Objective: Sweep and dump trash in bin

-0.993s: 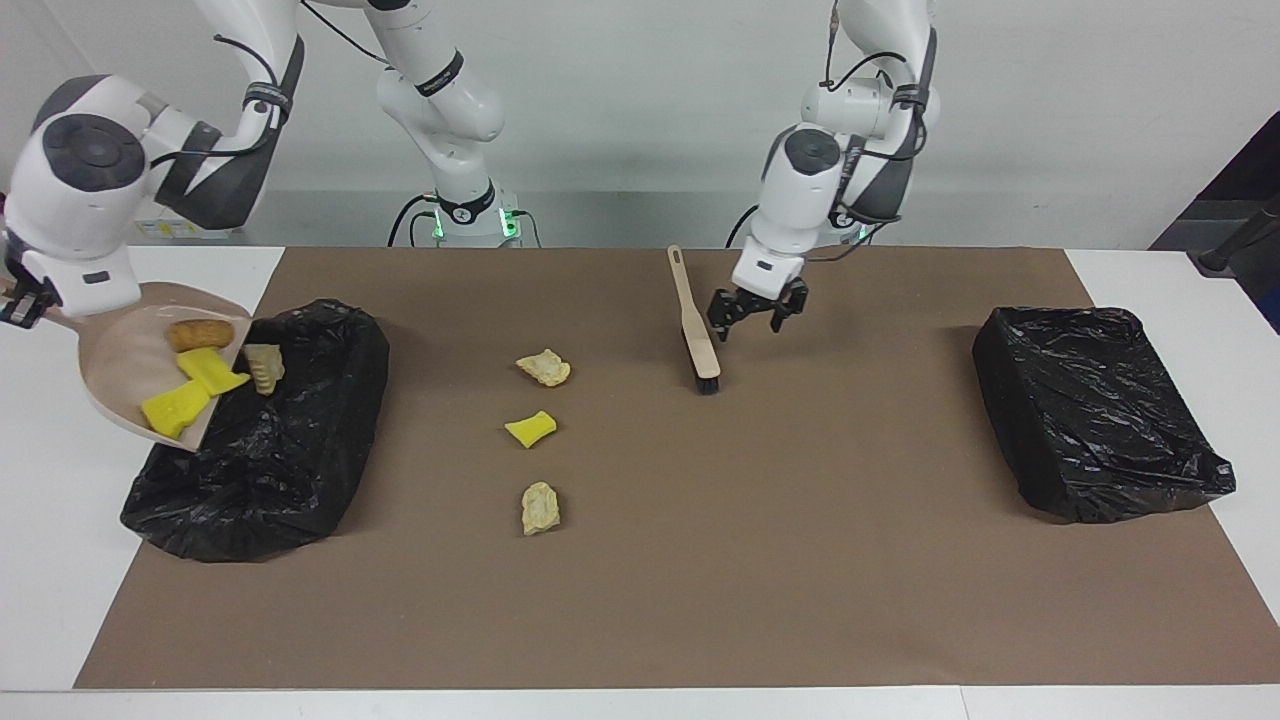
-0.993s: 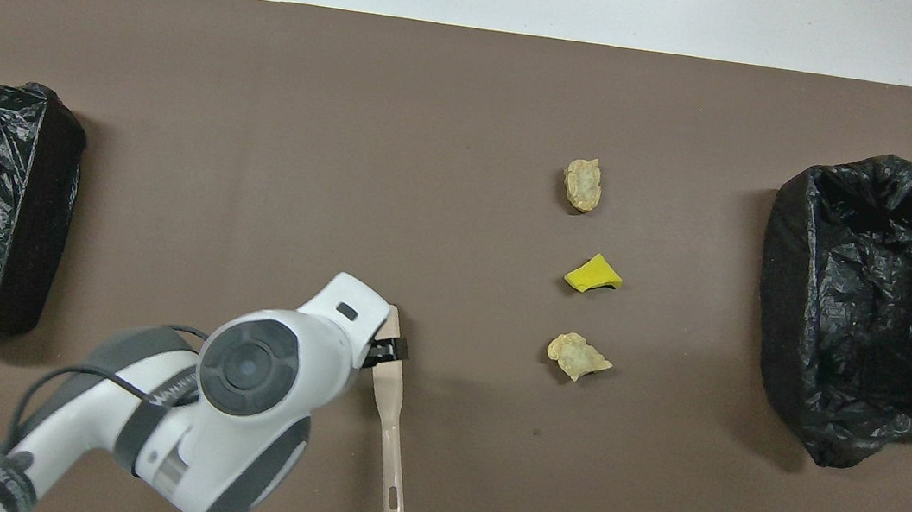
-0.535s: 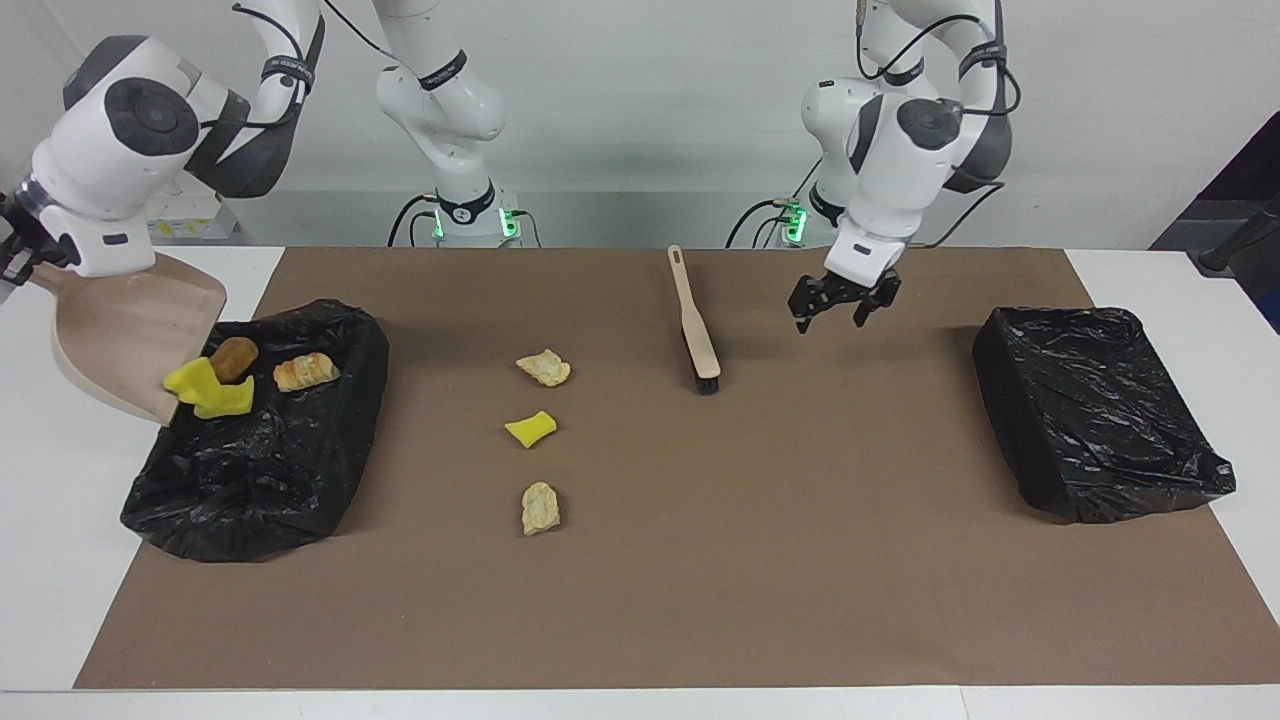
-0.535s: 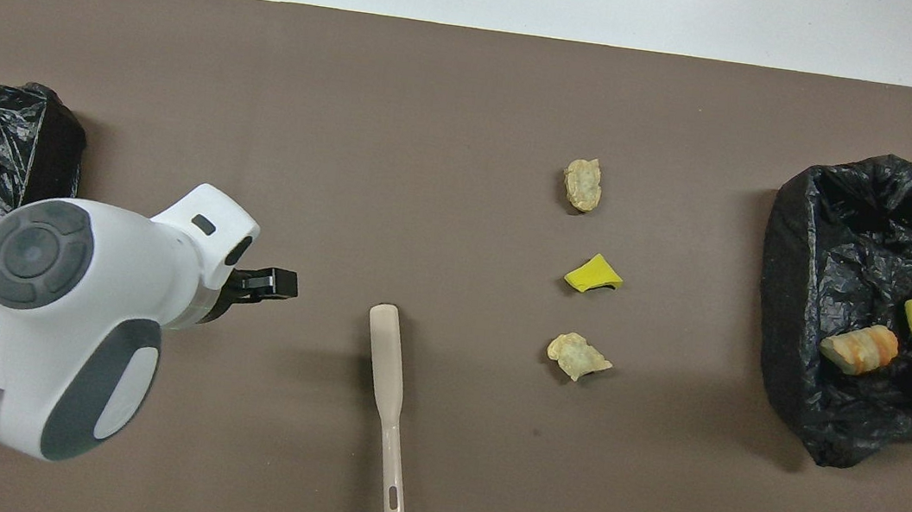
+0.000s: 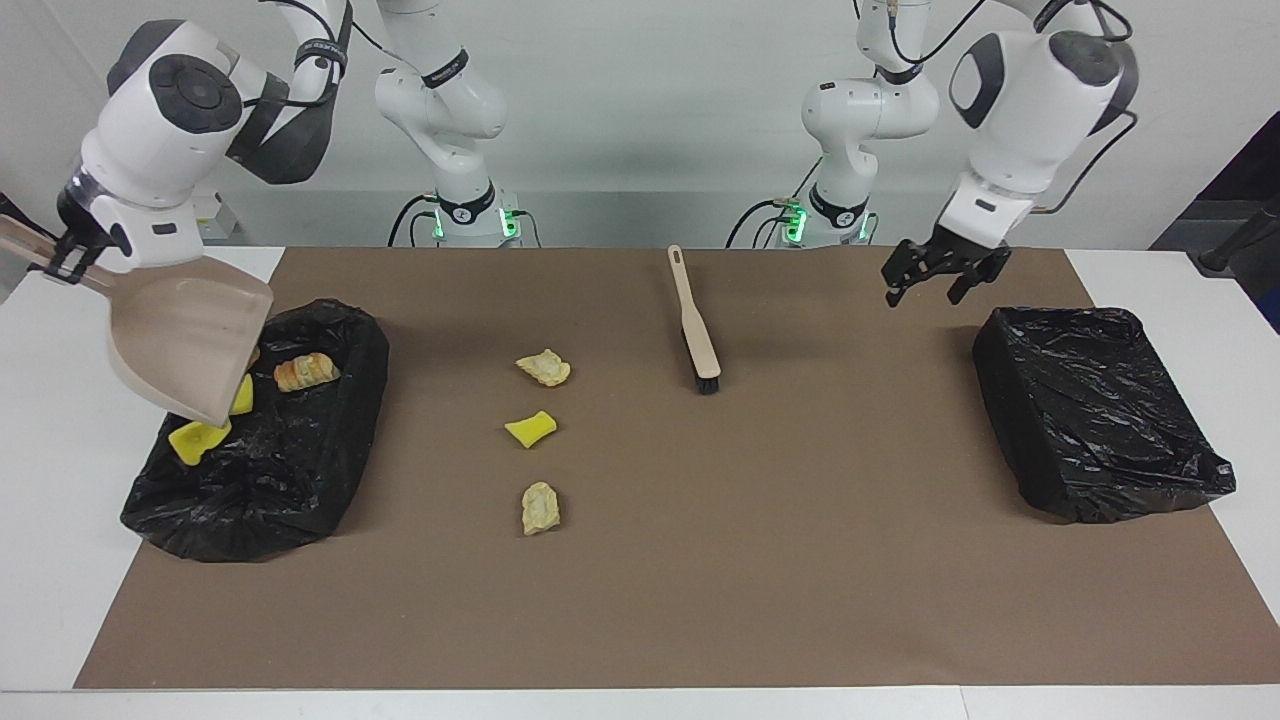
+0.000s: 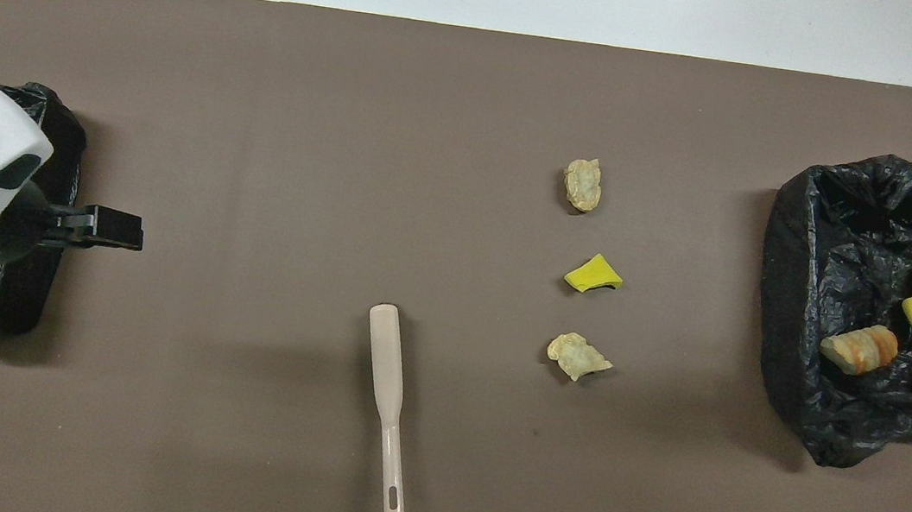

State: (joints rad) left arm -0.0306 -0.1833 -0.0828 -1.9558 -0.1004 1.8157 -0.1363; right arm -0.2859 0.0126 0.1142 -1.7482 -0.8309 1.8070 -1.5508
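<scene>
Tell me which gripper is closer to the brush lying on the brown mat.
Left. The left gripper, open and empty, hangs over the mat between the brush and the closed black bag. The right gripper holds the dustpan tipped over the open bag.

Bright even light, soft shadows, sharp.

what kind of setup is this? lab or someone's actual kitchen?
Most likely a robotics lab bench, not a home. Two white arms are mounted at a white table covered by a brown paper mat, against a bare wall. Staged props: scattered trash pieces, a brush, and black-lined bins at both ends.
</scene>
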